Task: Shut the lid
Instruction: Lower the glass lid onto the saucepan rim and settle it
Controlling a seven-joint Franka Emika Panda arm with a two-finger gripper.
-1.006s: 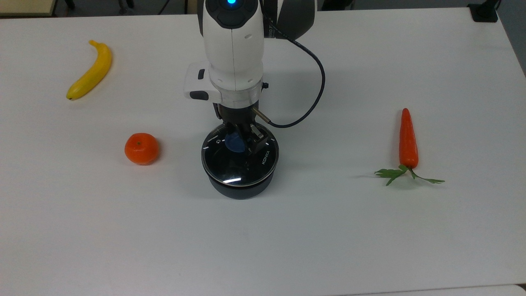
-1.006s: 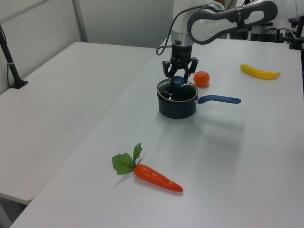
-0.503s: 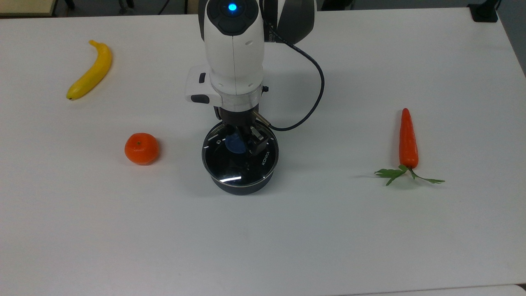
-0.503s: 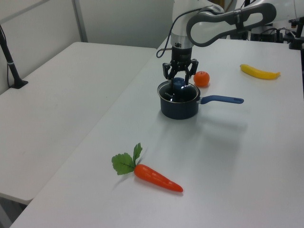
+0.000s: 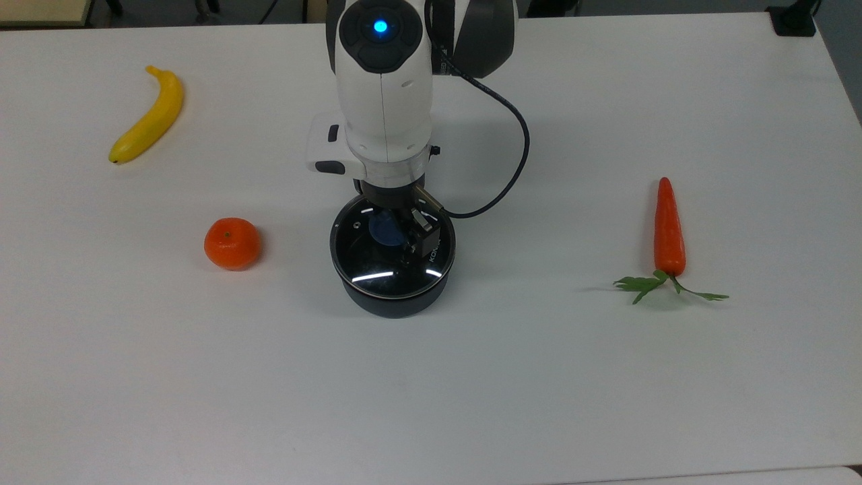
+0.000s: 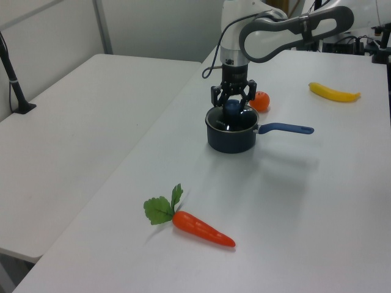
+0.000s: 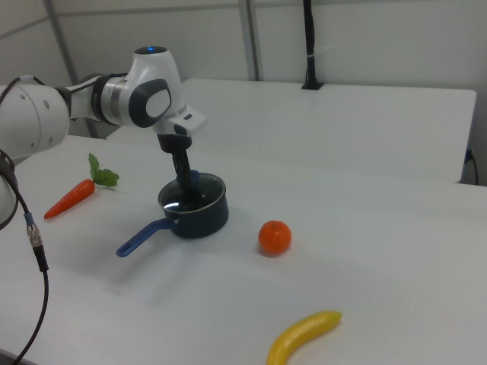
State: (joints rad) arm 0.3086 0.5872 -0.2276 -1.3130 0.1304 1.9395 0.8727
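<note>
The lid (image 5: pixel 392 254) is a round pane of clear glass with a thin bright metal rim and a rounded blue knob (image 5: pixel 385 229) at its middle. It lies level on the saucepan (image 6: pixel 231 138), a dark, squat pot whose long blue handle (image 6: pixel 284 128) sticks out toward the left view's right. White glints curve across the glass in the top view, and small pale lettering runs near the rim.

The gripper (image 6: pixel 233 105) points straight down over the pot, its dark fingers (image 6: pixel 215 97) set close on either side of the knob. I cannot tell whether they are pressing it or just bracketing it.

Around the pot, on the smooth white table (image 5: pixel 606 377), lie a glossy orange carrot (image 5: pixel 669 228) with ragged green leaves, a dimpled tangerine (image 5: pixel 231 243) and a curved yellow banana (image 5: pixel 149 116), all well apart from one another.

Against a second ago, the lid has hardly moved: it already sat on the pot and still looks flat on the rim. The white wrist has dropped lower, and the pan sits a touch further to the left view's right.
</note>
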